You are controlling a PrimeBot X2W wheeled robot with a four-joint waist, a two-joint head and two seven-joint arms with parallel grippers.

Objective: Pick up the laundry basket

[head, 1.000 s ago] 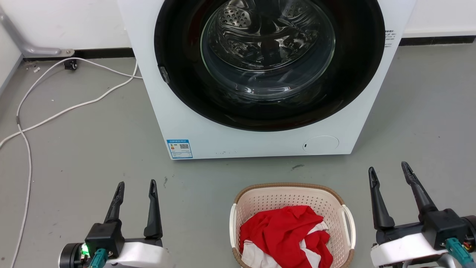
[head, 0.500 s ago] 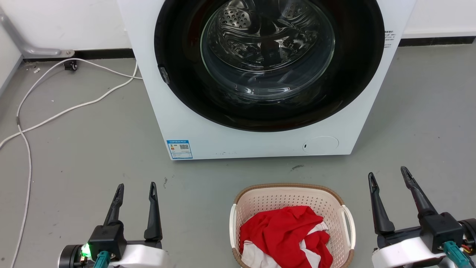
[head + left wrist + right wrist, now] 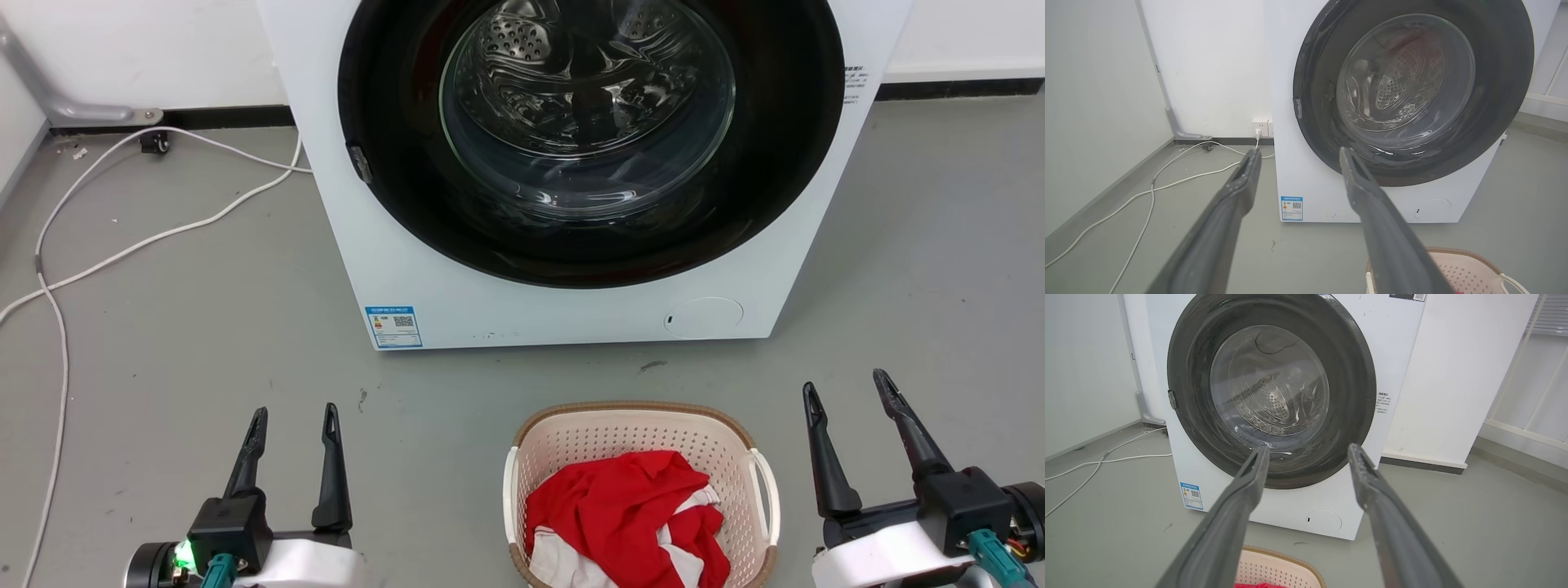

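Laundry basket (image 3: pixel 637 407): on the grey floor (image 3: pixel 939 245), near the washing machine (image 3: pixel 531 314), not touching it.
Contents: red-and-white cloth (image 3: pixel 620 510), crumpled.
Left pincer (image 3: pixel 295 410): fingers spread, empty, well left of the basket.
Right pincer (image 3: pixel 844 381): fingers spread, empty, near the basket's right side.
White cable (image 3: pixel 163 237): trailing across the floor, left.

Head cam stares steeply down, washing machine (image 3: pixel 408 269) at 12 o'clock, both low wrist cams face it nearly level, all three catching the laundry basket (image 3: pixel 630 407) at 6.
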